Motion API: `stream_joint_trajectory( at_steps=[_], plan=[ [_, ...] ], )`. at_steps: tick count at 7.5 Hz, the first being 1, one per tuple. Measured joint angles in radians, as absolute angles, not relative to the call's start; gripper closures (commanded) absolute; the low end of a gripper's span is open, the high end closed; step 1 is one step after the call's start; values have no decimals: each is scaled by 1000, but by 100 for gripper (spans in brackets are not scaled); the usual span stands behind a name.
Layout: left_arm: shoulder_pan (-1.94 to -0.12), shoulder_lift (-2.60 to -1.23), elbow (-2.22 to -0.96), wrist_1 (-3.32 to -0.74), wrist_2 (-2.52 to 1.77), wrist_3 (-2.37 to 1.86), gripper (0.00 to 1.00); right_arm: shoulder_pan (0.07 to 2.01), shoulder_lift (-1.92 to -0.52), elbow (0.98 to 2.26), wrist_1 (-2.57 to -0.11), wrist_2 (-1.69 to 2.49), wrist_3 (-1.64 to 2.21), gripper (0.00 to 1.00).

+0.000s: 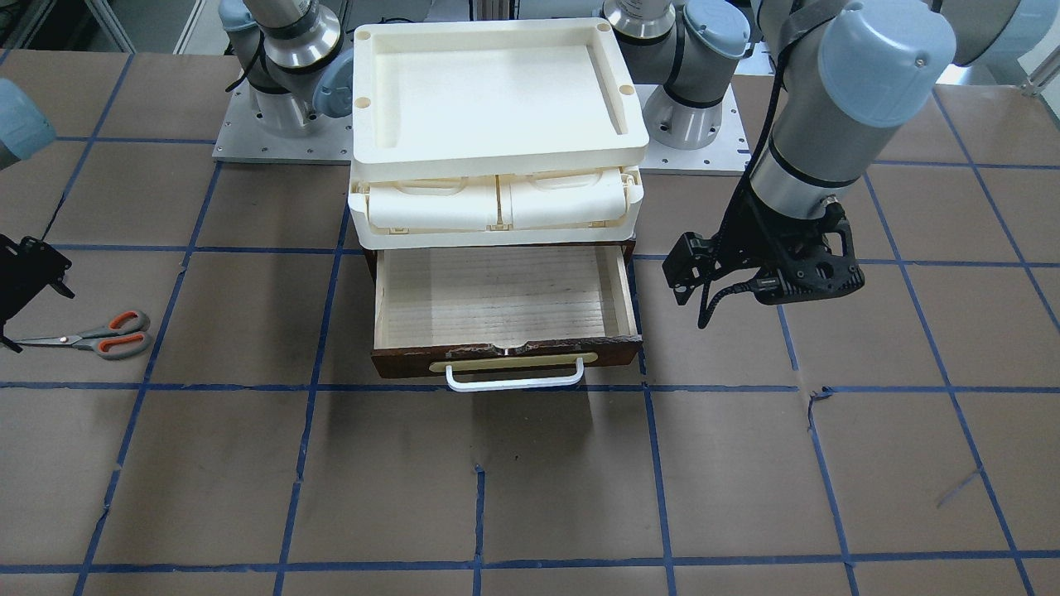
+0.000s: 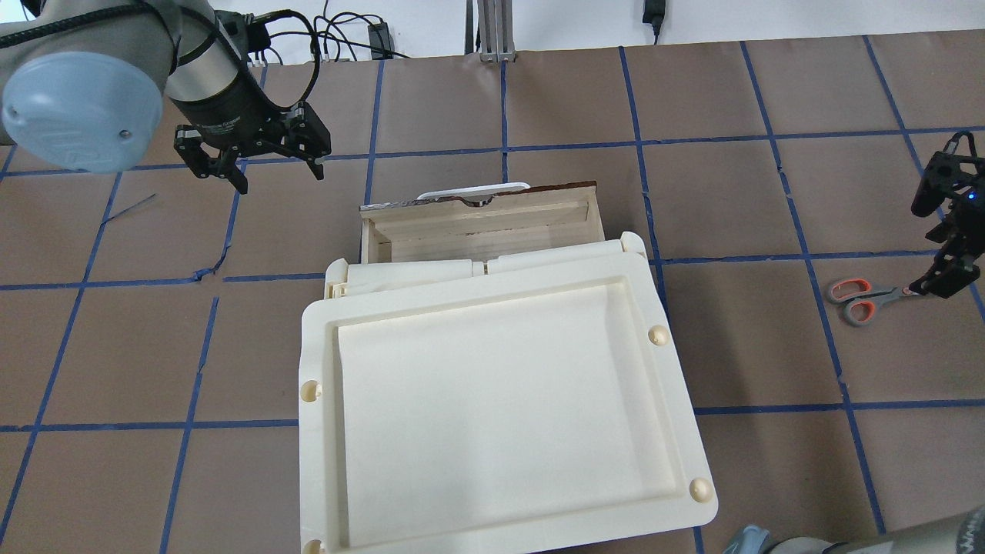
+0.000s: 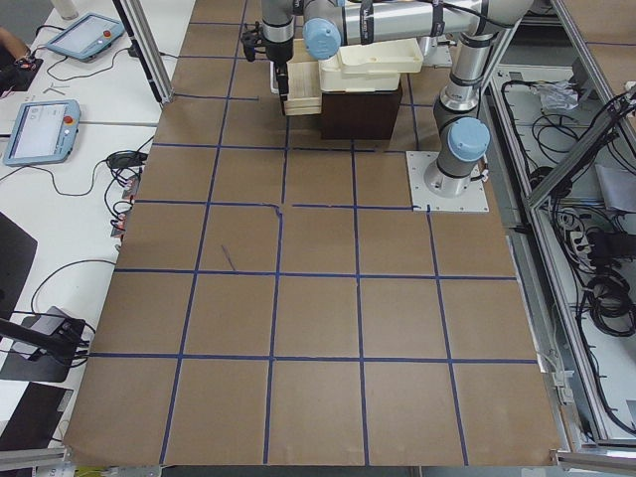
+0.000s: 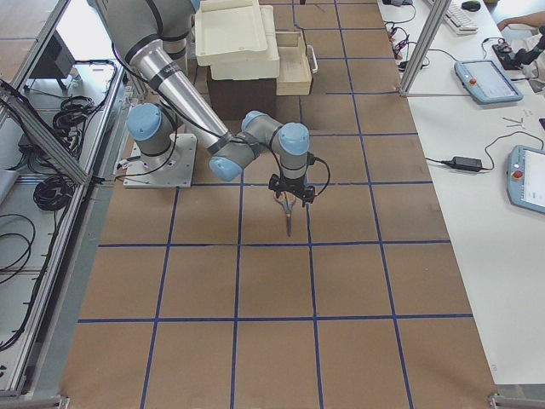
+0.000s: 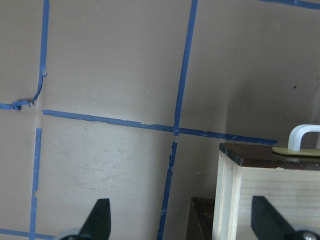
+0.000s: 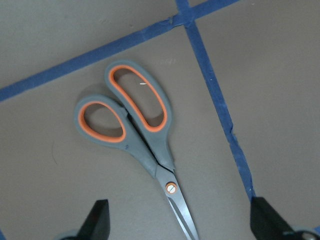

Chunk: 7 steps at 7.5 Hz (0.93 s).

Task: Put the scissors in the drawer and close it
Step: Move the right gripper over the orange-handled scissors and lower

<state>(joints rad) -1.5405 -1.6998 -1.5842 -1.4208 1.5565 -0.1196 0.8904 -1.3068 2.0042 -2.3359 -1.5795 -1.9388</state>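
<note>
Scissors (image 6: 150, 152) are pictured lying flat on the bench (image 6: 55, 45), their blades running in between the right jaws, which are spread wide and grip nothing. The grey handles lie just ahead of those jaws. The left jaws, likewise wide open and holding nothing, are seen above the bench, with a front corner of the pulled-out drawer (image 1: 497, 298) off to one side of them.

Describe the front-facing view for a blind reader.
An empty wooden drawer stands open at centre beneath a cream tray unit. Scissors lie on the table at far left, blades beneath the right gripper; the left gripper hangs at right.
</note>
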Motion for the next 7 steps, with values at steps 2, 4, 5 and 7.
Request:
stream_joint_trajectory(
  at_steps=[2, 4, 5, 7],
  plan=[
    [-1538, -1700, -1584, -1423, 1560, -120, 0, 887, -1291, 2047, -2385, -1552, -2093, 0],
    [-1540, -1699, -1586, -1428, 1561, -120, 0, 887, -1278, 2100, -2494, -1497, -2239, 0],
    [-1545, -1695, -1591, -1429, 1561, -119, 0, 887, -1263, 2111, -2530, -1494, -2302, 1],
    [-1548, -1680, -1614, -1430, 1562, -119, 0, 887, -1227, 2107, -2557, -1511, -2382, 5]
  ],
)
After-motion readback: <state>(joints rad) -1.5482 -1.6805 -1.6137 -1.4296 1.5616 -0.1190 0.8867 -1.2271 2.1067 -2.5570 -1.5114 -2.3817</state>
